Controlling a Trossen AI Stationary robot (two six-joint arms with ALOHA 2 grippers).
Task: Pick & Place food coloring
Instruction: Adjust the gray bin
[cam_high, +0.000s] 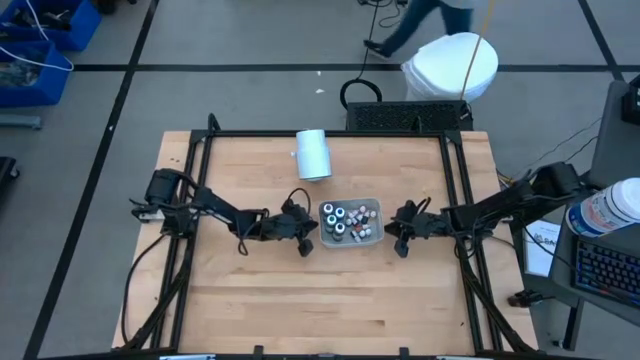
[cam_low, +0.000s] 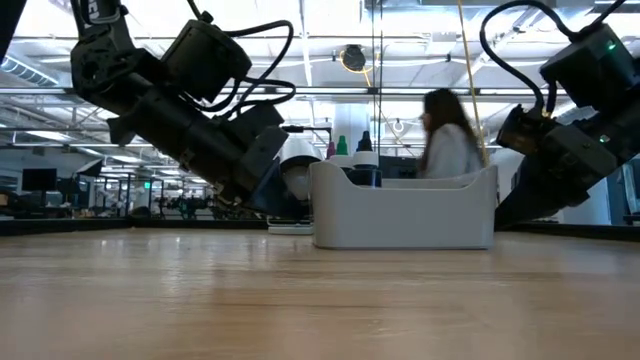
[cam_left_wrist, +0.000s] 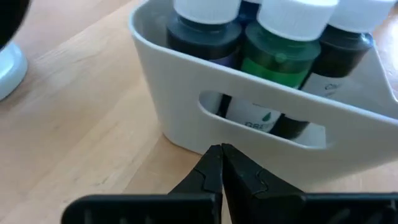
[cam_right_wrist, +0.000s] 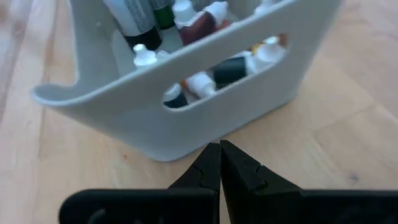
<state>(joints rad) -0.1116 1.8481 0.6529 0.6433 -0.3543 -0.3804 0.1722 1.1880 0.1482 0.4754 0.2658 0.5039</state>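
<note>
The food coloring bottles (cam_high: 344, 221) stood packed in the grey tray (cam_high: 372, 205) at mid-worktop — squarely between the left tool (cam_high: 309, 244) and the right tool (cam_high: 399, 243), both pinched together and empty, the left marginally nearer.

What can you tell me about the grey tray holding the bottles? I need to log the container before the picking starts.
The grey tray is a small rectangular tub with rounded corners, smooth and plastic-looking, with an oval handle slot cut in each end wall. It stands upright and flat on the wooden table, near the middle, between the two grippers, neither touching it. It holds the food coloring: tall dark bottles at the left arm's end, small whitish ones at the other.
</note>
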